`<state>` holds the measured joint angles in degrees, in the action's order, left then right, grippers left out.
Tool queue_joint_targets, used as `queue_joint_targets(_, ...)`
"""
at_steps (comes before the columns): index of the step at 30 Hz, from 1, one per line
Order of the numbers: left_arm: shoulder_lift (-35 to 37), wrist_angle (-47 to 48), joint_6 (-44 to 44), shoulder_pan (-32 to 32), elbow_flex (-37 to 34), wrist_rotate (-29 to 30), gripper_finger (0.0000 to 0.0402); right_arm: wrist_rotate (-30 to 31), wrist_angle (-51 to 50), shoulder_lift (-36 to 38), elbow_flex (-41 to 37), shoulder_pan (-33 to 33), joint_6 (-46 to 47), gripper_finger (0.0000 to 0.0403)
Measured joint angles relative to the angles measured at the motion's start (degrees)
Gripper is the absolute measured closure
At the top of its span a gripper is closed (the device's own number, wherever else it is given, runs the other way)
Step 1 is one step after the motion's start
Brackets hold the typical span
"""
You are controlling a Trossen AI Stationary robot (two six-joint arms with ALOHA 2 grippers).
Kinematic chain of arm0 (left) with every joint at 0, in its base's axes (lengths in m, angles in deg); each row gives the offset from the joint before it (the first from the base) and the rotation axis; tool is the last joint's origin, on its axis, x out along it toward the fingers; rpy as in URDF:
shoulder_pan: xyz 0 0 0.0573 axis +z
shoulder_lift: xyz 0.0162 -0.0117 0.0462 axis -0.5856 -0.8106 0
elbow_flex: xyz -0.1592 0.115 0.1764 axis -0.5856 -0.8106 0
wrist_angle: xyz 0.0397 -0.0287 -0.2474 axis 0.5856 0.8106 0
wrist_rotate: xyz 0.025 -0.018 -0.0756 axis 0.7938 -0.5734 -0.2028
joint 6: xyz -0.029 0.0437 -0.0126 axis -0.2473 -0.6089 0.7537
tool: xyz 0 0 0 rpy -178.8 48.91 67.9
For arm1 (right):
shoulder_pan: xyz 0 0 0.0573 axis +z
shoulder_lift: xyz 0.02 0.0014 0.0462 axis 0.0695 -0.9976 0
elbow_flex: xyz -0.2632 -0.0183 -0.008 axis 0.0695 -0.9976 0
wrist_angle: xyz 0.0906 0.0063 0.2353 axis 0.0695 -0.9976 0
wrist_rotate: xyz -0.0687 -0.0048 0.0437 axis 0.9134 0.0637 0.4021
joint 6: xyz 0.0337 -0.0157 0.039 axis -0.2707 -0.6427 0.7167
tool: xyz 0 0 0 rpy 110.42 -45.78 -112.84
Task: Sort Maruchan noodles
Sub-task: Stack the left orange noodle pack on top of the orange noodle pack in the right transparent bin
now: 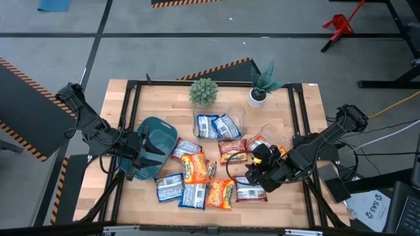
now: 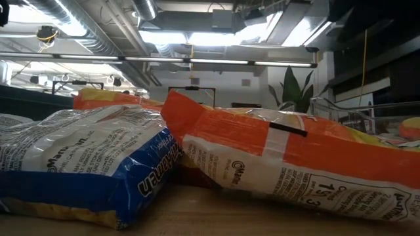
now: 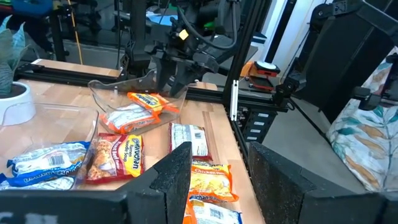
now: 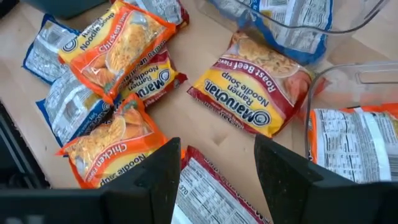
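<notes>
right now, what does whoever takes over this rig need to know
Left gripper: jaws open, empty, waiting beside the teal bin.
Right gripper: jaws open, empty, above a red-brown packet near the right tub.
Done: two blue packets lie in the middle clear tub; two orange packets lie in the right tub.
Left: the loose pile of blue, orange and red-brown packets on the table.

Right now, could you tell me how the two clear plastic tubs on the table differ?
The clear tub nearer the plants holds blue-and-white packets; the clear tub by the right pincer holds orange ones. The first stands apart from both arms, while the right pincer is beside the second. Both are transparent and already hold noodles.
</notes>
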<state>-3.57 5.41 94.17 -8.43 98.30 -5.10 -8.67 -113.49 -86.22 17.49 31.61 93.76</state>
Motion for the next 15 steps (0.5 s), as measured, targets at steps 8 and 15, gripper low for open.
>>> queue_joint_targets(8, 0.00, 0.00, 0.07, -0.01, 0.00, 0.02, 0.0247, 2.28, 0.86, 0.00, -0.04, 0.00, -0.02, 0.0215)
queue_joint_targets(15, 0.02, 0.02, 0.70, 0.00, 0.00, 0.02, 0.0247, 4.59, 1.00, 0.00, -0.07, 0.00, -0.02, 0.0215)
